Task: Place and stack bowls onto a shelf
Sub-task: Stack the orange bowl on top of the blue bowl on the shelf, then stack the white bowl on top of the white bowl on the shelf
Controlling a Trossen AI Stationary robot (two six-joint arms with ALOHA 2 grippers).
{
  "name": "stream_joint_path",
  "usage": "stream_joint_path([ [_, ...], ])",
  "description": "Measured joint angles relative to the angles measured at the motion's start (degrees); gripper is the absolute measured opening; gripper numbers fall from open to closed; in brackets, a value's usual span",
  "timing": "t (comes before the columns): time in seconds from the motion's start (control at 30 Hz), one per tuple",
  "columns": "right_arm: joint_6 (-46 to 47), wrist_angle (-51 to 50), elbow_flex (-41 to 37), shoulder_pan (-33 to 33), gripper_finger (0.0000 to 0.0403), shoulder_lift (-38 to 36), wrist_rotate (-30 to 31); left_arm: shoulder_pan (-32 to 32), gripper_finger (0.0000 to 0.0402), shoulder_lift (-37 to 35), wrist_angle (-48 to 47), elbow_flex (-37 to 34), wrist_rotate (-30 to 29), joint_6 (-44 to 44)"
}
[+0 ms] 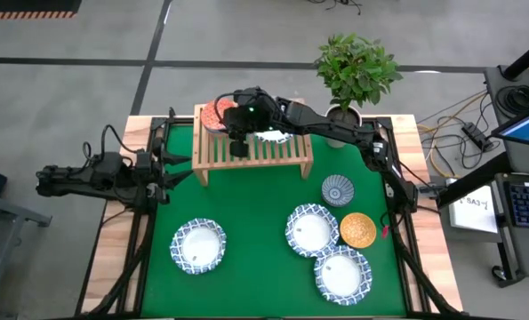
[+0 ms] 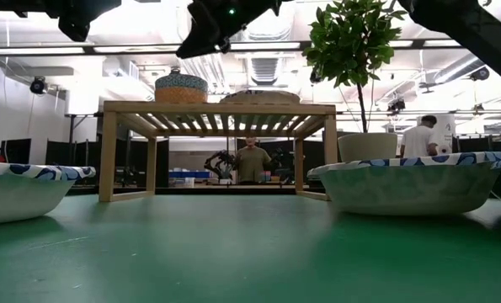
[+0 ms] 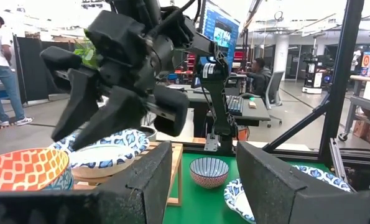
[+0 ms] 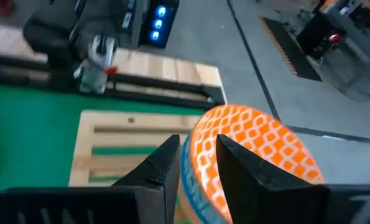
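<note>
The right gripper [image 4: 194, 163] hovers over the shelf [image 1: 255, 151], fingers parted astride the rim of the orange-red bowl [image 4: 253, 155], which is light blue outside and sits at the shelf's 9 o'clock end (whether the pads touch it, I cannot tell). A white bowl [image 3: 104, 158] lies beside it. The left gripper [image 3: 200, 180] waits part open at the table's 9 o'clock edge. No writing is legible.

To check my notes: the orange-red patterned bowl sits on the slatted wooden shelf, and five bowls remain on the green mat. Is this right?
Yes. The high view shows five bowls on the green mat. The orange-red patterned bowl does sit on the slatted wooden shelf.
</note>
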Motion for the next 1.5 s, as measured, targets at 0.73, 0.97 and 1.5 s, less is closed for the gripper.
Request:
stream_joint_path([
  [0.73,2.26,-1.06,-0.07,1.30,0.0009,0.37,4.11,0.00,0.0164,-0.07,-0.57,0.00,0.00,0.00],
  [0.97,3.96,-10.01,-0.02,5.86,0.0009,-2.35,3.83,0.00,0.0164,-0.07,-2.49,0.00,-0.02,0.00],
  [1.5,10.05,-20.64,-1.98,16.29,0.0009,-4.34,0.96,0.00,0.0164,-0.04,-2.71,0.00,-0.02,0.02],
])
